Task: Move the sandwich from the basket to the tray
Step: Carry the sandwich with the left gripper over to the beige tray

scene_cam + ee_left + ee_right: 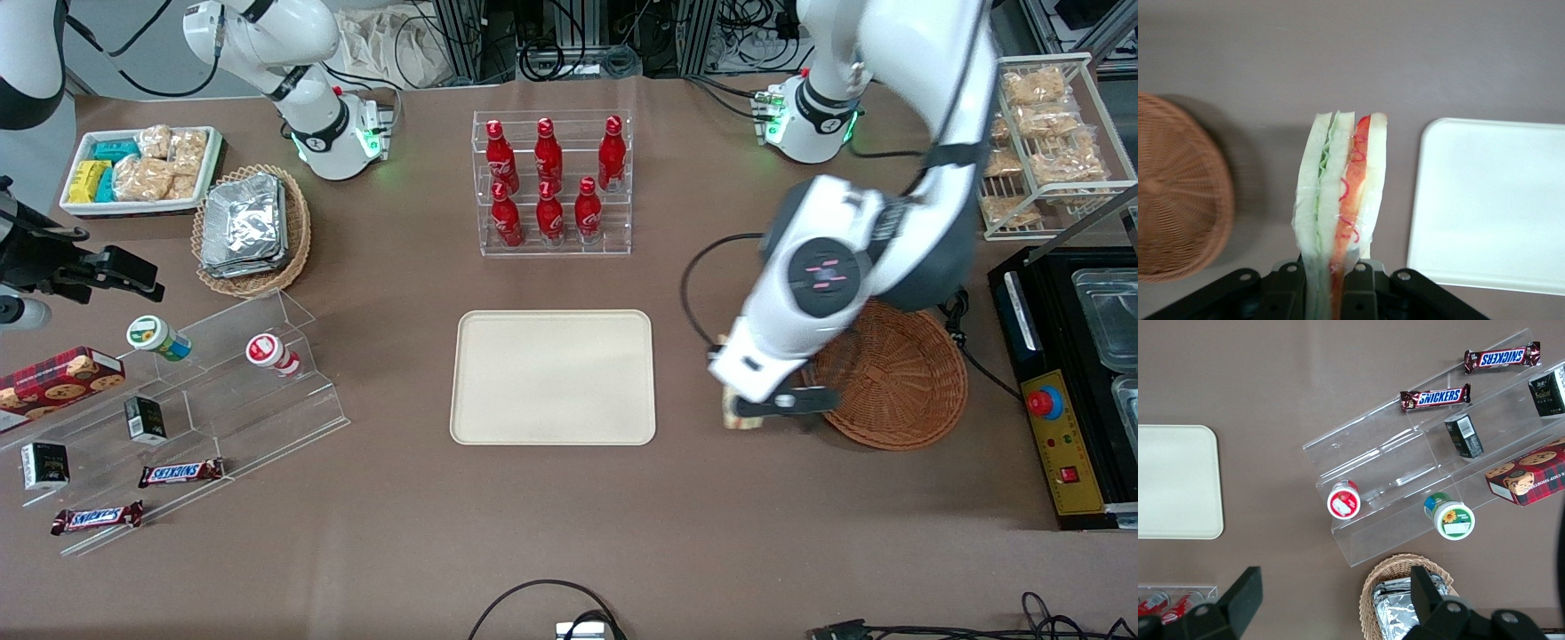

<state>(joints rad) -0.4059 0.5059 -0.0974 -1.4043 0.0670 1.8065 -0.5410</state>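
Gripper (1331, 283) of mine is clamped on the sandwich (1341, 193), fingers (1293, 283) pressing both bread faces at the wedge's lower end, cut edge facing the wrist camera: green filling in one half, red-orange in the other, clear wrap over it. Sandwich hangs over bare brown table (1338, 60), out of the round wicker basket (1178, 200) and not over the tray (1491, 200) yet.

Front view: my gripper (756, 411) sits in the gap between basket (898, 378) and tray (553, 376), just beside the basket rim; only a sliver of sandwich (734, 418) shows under the wrist. Basket rim near the gripper is partly covered by my arm. Basket holds nothing visible.

Tray is flat, cream, low rim, rounded corners, nothing on it. Its nearest edge to the sandwich is the short side toward the working arm's end; open tabletop runs between that edge and the sandwich. Wrist view shows that rounded corner close beside the wedge, not touching.

Around the tray: rack of red cola bottles (551, 182) farther from the front camera, apart from the tray edge. Clear acrylic step shelf (213, 391) with snacks lies toward the parked arm's end. Black cable (702, 267) loops above the table from my arm to its gripper, between the bottle rack and basket.
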